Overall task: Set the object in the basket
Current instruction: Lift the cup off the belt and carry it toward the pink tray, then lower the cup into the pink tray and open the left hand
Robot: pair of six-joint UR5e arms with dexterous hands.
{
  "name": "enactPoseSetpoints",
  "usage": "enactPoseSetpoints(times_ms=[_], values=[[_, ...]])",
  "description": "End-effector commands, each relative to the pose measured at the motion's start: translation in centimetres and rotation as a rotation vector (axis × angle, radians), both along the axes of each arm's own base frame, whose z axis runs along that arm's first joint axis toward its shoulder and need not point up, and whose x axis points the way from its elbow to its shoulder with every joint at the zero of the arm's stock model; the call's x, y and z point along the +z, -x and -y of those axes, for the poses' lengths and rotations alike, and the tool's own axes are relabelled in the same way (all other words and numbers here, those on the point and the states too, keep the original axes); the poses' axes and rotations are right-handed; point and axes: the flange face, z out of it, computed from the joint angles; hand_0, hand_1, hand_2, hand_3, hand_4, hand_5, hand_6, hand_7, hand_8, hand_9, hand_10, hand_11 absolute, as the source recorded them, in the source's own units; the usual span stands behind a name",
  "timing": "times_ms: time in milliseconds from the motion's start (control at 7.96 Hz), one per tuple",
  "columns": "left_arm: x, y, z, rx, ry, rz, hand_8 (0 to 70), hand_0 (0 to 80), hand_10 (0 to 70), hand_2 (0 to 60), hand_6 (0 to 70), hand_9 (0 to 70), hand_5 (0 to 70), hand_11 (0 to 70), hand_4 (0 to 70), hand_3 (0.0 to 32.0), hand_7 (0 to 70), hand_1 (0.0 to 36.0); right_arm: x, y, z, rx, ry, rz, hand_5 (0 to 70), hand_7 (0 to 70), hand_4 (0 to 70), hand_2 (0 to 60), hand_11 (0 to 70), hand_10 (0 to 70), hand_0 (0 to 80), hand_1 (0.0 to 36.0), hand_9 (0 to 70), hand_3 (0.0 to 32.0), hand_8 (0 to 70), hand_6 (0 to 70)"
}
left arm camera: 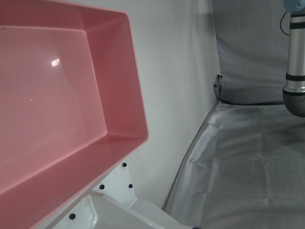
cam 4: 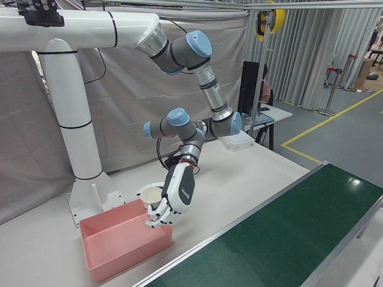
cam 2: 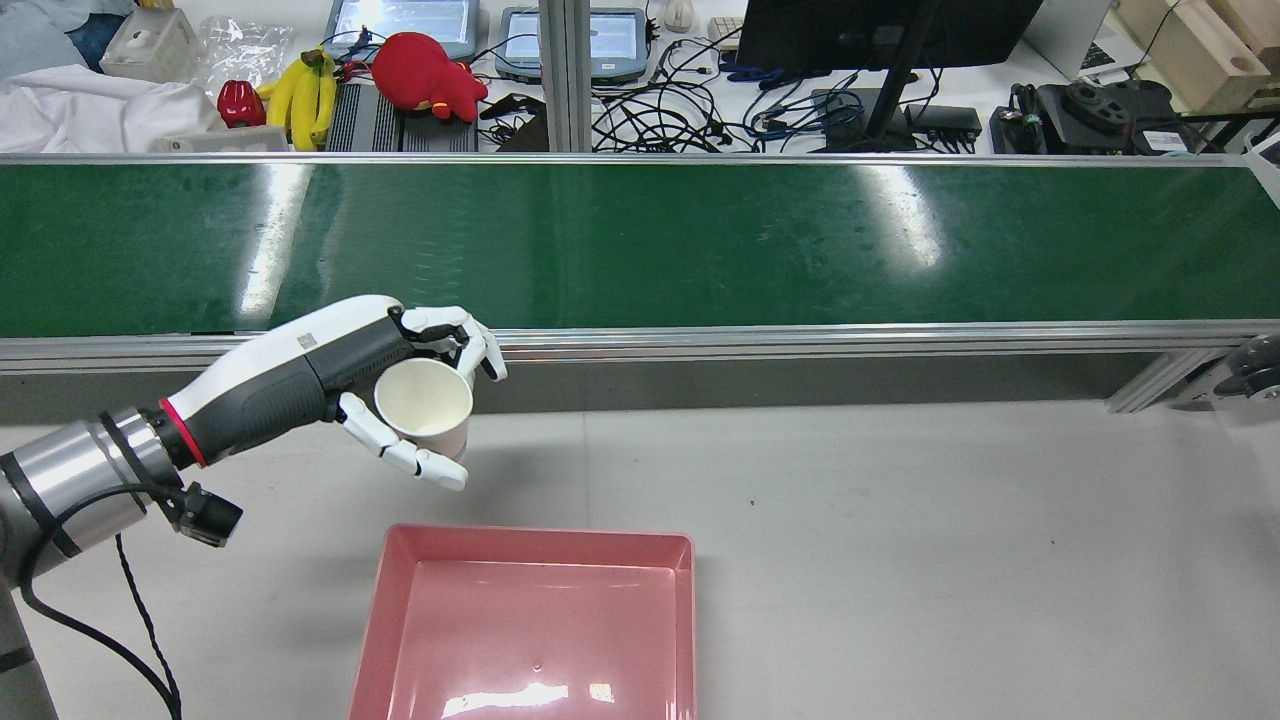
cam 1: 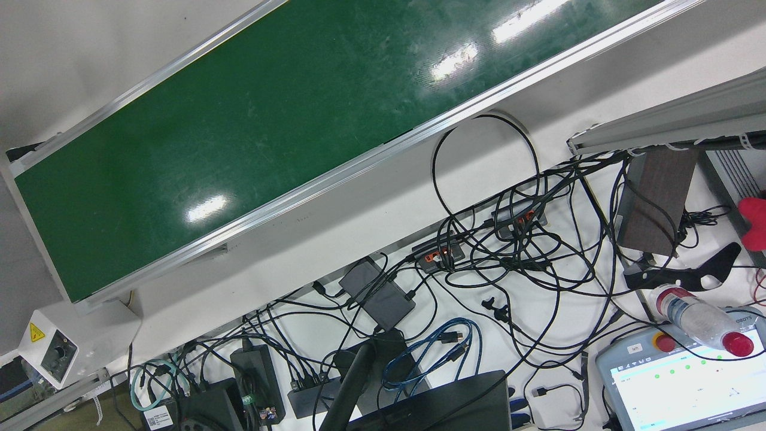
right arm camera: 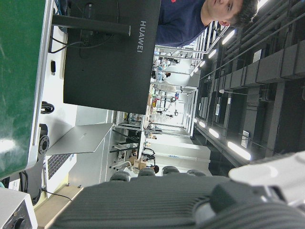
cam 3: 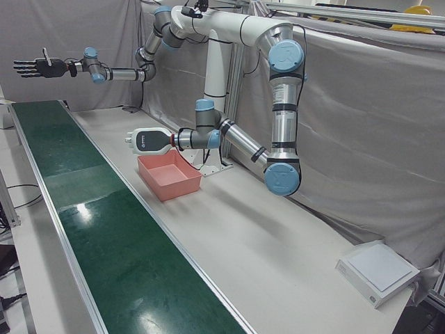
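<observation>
My left hand (cam 2: 345, 372) is shut on a white paper cup (cam 2: 428, 402) and holds it upright with its mouth tilted toward the rear camera. It hangs over the grey table, between the green conveyor (cam 2: 640, 240) and the far rim of the pink basket (cam 2: 540, 536). The right-front view shows the same hand (cam 4: 175, 197) and cup (cam 4: 152, 195) just above the basket's (cam 4: 128, 251) corner. The left hand view looks down into the empty basket (left arm camera: 121, 90). My right hand (cam 3: 31, 67) is open with fingers spread, raised high and far from the table.
The conveyor runs across the far side of the table. Behind it are bananas (cam 2: 300, 90), a red plush toy (cam 2: 425, 70), tablets, a monitor and tangled cables (cam 1: 508, 251). The white arm pedestal (cam 4: 72, 137) stands behind the basket.
</observation>
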Motion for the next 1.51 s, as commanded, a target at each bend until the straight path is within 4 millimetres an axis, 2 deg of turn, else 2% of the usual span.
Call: enactPoseSetpoints(times_ms=[0,251,503,628,754,880,1005,1131,1257,1383], values=[[-2.6,-6.7,-6.4,0.076,-0.039,0.025,35.9,56.0,35.1,13.8,21.3,50.6,70.0,50.9,22.3,0.0,42.6,17.8,0.0,0.1,0.0,-0.001,0.000,0.000,0.0,0.0,0.0,0.0,0.0,0.0,0.0,0.0,0.0,0.0,0.0,0.0],[-2.4,-9.6,-10.1,0.084,-0.025,0.031,35.8,54.0,35.6,14.4,21.2,50.5,70.0,51.4,22.2,0.0,42.5,16.2,0.0,0.1,0.0,-0.001,0.000,0.000,0.0,0.0,0.0,0.0,0.0,0.0,0.0,0.0,0.0,0.0,0.0,0.0],[-2.4,-9.6,-10.2,0.078,-0.028,0.036,35.1,53.9,35.0,12.7,20.8,49.7,70.0,50.7,21.8,0.0,41.7,15.9,0.0,0.1,0.0,-0.001,0.000,0.000,0.0,0.0,0.0,0.0,0.0,0.0,0.0,0.0,0.0,0.0,0.0,0.0],[-2.2,-9.6,-10.2,0.078,-0.026,0.047,30.1,53.3,30.5,7.9,18.1,43.5,70.0,44.9,19.3,0.0,35.5,15.1,0.0,0.1,0.0,-0.001,0.000,0.000,0.0,0.0,0.0,0.0,0.0,0.0,0.0,0.0,0.0,0.0,0.0,0.0],[-1.8,-9.4,-10.2,0.078,-0.017,0.074,17.8,53.0,21.4,0.0,11.6,26.4,67.8,32.6,8.8,0.0,23.4,11.4,0.0,0.1,0.0,-0.001,0.000,0.000,0.0,0.0,0.0,0.0,0.0,0.0,0.0,0.0,0.0,0.0,0.0,0.0],[-1.5,-9.3,-10.2,0.079,-0.013,0.084,3.4,52.5,12.6,0.0,4.6,5.5,47.7,20.0,0.2,0.0,9.3,9.4,0.0,0.1,0.0,-0.001,0.000,0.000,0.0,0.0,0.0,0.0,0.0,0.0,0.0,0.0,0.0,0.0,0.0,0.0],[-1.3,-9.3,-10.3,0.081,-0.010,0.094,0.0,51.4,7.0,0.0,1.3,0.0,37.4,11.8,0.0,0.0,2.2,7.3,0.0,0.1,0.0,-0.001,0.000,0.000,0.0,0.0,0.0,0.0,0.0,0.0,0.0,0.0,0.0,0.0,0.0,0.0],[-1.2,-9.2,-10.2,0.080,-0.005,0.100,0.0,51.4,3.1,0.0,0.3,0.0,22.4,6.1,0.0,2.6,0.7,6.5,0.0,0.1,0.0,-0.001,0.000,0.000,0.0,0.0,0.0,0.0,0.0,0.0,0.0,0.0,0.0,0.0,0.0,0.0],[-1.1,-9.1,-10.2,0.082,0.000,0.110,0.0,51.5,1.6,0.0,0.0,0.0,15.3,3.9,0.0,4.8,0.0,6.2,0.0,0.1,0.0,-0.001,0.000,0.000,0.0,0.0,0.0,0.0,0.0,0.0,0.0,0.0,0.0,0.0,0.0,0.0],[-1.2,-8.8,-10.1,0.080,0.001,0.109,0.0,51.2,1.3,0.0,0.0,0.0,15.3,3.5,0.0,5.2,0.0,5.8,0.0,0.1,0.0,-0.001,0.000,0.000,0.0,0.0,0.0,0.0,0.0,0.0,0.0,0.0,0.0,0.0,0.0,0.0]])
